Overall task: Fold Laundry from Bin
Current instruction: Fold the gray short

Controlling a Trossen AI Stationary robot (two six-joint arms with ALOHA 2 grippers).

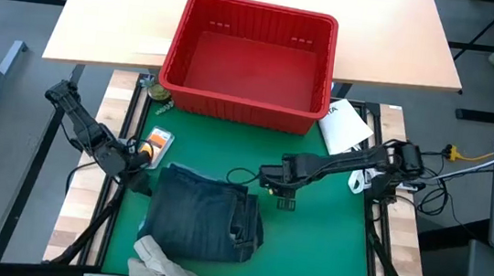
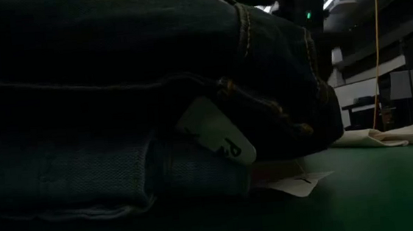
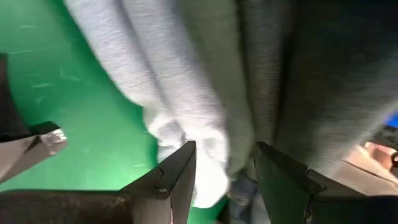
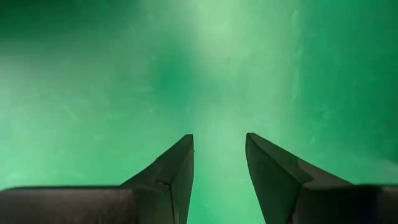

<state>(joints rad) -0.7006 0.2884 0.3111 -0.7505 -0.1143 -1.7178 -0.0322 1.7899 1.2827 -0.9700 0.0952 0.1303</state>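
Right, I had both grippers parted and empty: left gripper (image 1: 140,165) beside the folded jeans (image 1: 205,214), right gripper (image 1: 285,200) over bare surface (image 1: 327,248) nearby.

The bin (image 1: 248,60), a bright red rectangular plastic basket with ribbed slotted sides and a rolled rim, stands upright and empty at the far edge of the green mat (image 1: 309,246), overlapping the pale tabletop behind it. The dark blue denim jeans (image 1: 207,215) lie folded into a compact, roughly square stack on the mat toward its near edge, left of centre, their stitched seams and a white tag showing in the low view (image 2: 190,94). A tan khaki garment (image 1: 168,272) lies crumpled at the mat's near edge, touching the jeans' near left corner.
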